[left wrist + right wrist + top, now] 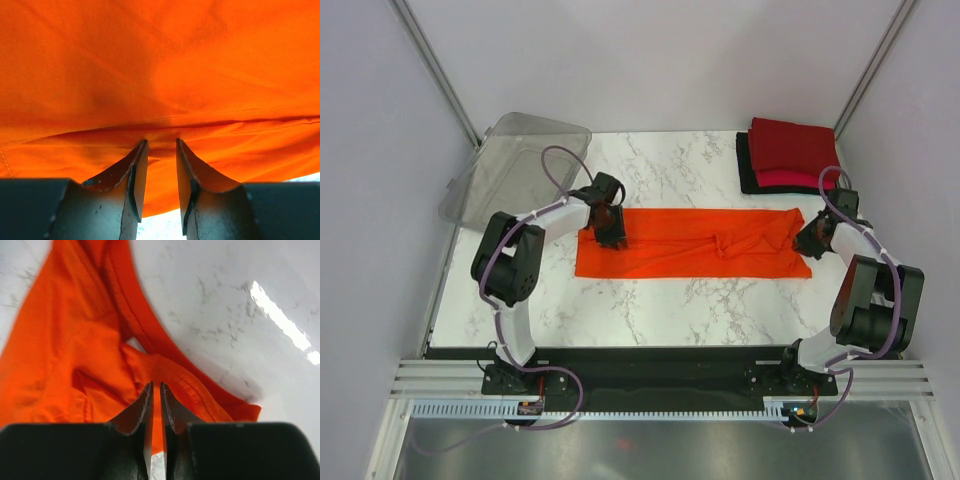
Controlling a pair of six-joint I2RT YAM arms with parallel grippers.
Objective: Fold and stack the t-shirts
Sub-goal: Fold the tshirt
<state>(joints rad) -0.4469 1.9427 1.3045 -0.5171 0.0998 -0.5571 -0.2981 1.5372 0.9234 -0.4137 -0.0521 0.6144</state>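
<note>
An orange shirt (700,245), already narrowed to a long strip, lies across the middle of the counter (670,305), well apart from the folded stack (788,152) at the far right corner. The left gripper (611,228) sits on the strip's left end, jaws a little apart with a crease running into the tips; whether it has cloth cannot be told. The right gripper (810,238) is at the right end, jaws nearly together, its bare tips just above the cloth. The step in hand looks like the end-to-end fold. To do it well, take every layer, lift just clear, carry one end squarely over the other and match the edges.
</note>
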